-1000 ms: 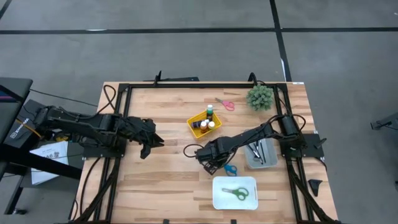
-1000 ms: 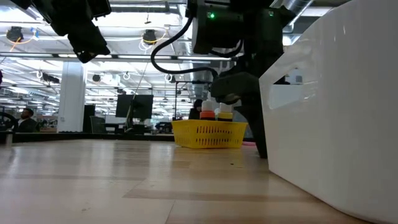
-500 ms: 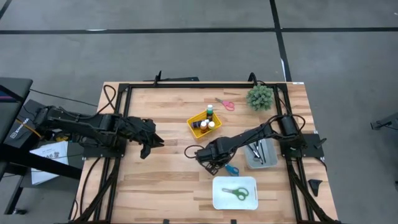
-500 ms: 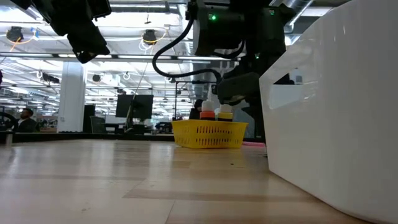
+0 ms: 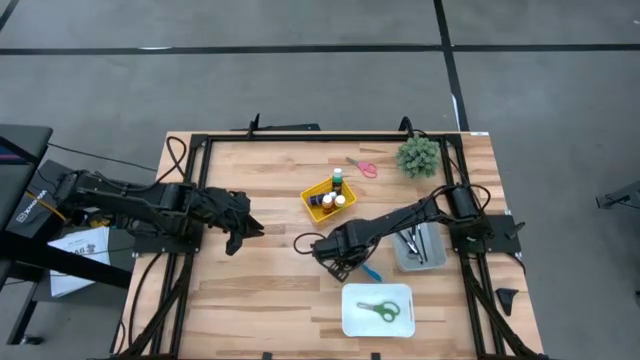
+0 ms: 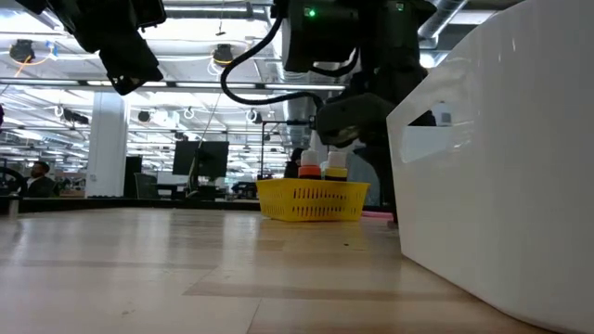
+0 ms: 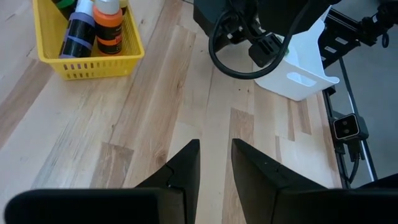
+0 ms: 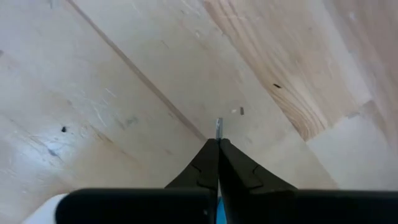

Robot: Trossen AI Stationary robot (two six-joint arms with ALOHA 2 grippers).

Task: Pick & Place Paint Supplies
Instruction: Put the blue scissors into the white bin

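From above: left gripper (image 5: pixel 238 232) over bare wood near the table's left edge, with open boards toward the middle. Right gripper (image 5: pixel 338 262) low at mid-table, just off the white tray (image 5: pixel 400 322) at the near edge, with a blue-handled tool (image 5: pixel 372 272) trailing from it. Paint bottles (image 5: pixel 332 195), one on its side, in the yellow basket (image 5: pixel 312 196) toward the far edge. Brushes (image 5: pixel 415 243) in the grey bin (image 5: pixel 402 262) by the right edge.

At table height: tray wall filling the right side, basket beyond a wide bare stretch of wood.

Left wrist: fingers (image 7: pixel 186 158) parted, nothing between them, clear boards ahead.

Right wrist: fingers (image 8: pixel 208 158) clenched on the tool, thin metal tip poking out just above bare wood.
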